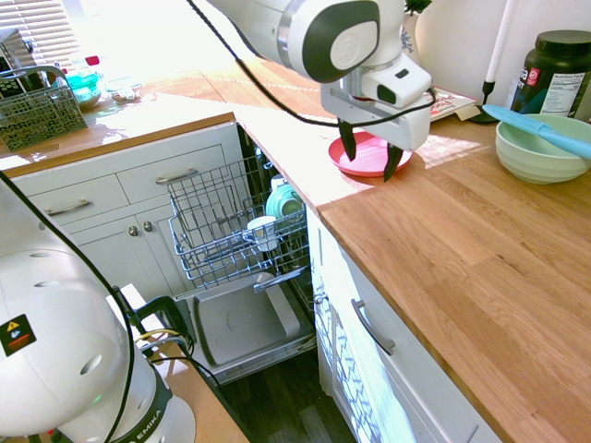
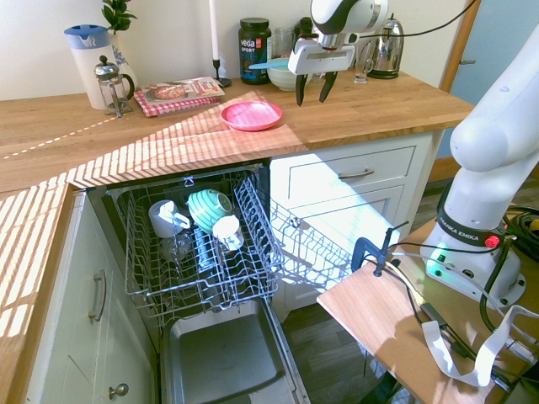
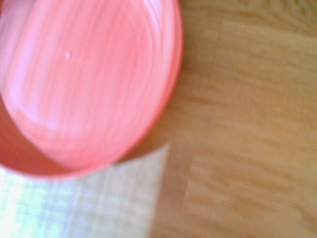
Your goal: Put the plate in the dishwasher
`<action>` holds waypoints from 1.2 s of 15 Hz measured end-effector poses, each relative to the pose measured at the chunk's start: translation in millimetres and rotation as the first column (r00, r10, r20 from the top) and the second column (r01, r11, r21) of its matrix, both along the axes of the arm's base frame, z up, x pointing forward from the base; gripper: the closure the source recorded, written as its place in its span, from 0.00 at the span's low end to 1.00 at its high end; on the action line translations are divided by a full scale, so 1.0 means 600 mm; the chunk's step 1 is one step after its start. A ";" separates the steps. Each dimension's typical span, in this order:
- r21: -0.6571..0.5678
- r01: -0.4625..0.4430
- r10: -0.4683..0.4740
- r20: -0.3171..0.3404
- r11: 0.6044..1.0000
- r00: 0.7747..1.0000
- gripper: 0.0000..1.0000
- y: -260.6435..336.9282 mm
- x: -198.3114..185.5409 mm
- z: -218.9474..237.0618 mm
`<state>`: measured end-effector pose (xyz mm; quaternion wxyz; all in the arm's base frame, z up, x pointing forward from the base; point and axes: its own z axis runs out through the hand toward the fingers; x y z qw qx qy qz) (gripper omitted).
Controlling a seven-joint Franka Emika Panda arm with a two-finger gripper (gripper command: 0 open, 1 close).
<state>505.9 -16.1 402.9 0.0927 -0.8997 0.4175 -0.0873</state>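
Hidden, cropped or blurred parts

In the wrist view the plate (image 3: 84, 84) is blurred and cut off by two picture edges, and the counter (image 3: 247, 124) grain is soft. In the first exterior view the gripper (image 1: 369, 157) covers the plate's far rim, and the picture's right edge crops the green bowl (image 1: 545, 148). The dishwasher (image 2: 202, 244) cavity behind its rack is too dark to read.
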 end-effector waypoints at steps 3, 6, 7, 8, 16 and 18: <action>0.069 -0.017 0.013 0.055 0.997 0.998 0.00 0.004 0.078 -0.036; 0.116 -0.046 0.040 0.056 0.992 0.998 0.00 0.023 0.134 -0.078; 0.123 -0.051 0.045 0.051 0.991 0.998 1.00 0.026 0.146 -0.089; 0.131 -0.050 0.044 0.047 0.990 0.998 1.00 0.028 0.155 -0.100; 0.167 -0.097 0.090 0.046 0.981 0.995 1.00 0.037 0.197 -0.117; 0.167 -0.104 0.098 0.046 0.980 0.994 1.00 0.037 0.199 -0.119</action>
